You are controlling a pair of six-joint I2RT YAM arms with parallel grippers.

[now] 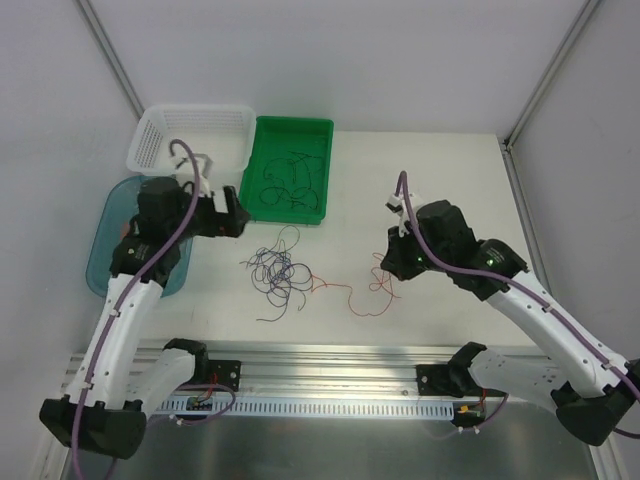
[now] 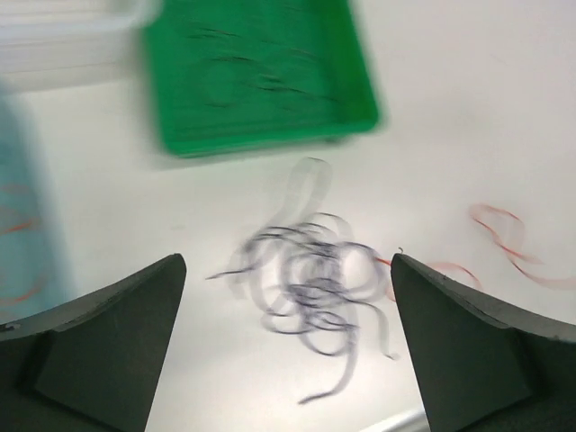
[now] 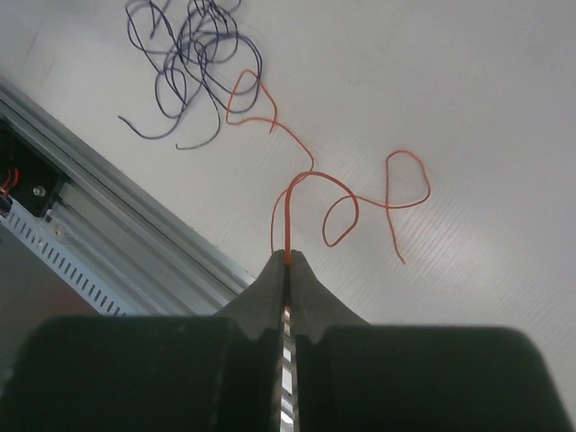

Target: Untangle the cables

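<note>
A tangle of dark purple-blue cables lies on the white table, and a red-orange cable trails from its right side. My right gripper is shut partway along that red-orange cable, which loops away from the fingertips toward the tangle. My left gripper hangs open and empty above the table, up and left of the tangle. The left wrist view is blurred and shows the tangle below and between the wide-apart jaws.
A green tray holding several black cables stands at the back. A white basket sits to its left, with a teal tray nearer me. An aluminium rail runs along the table's near edge.
</note>
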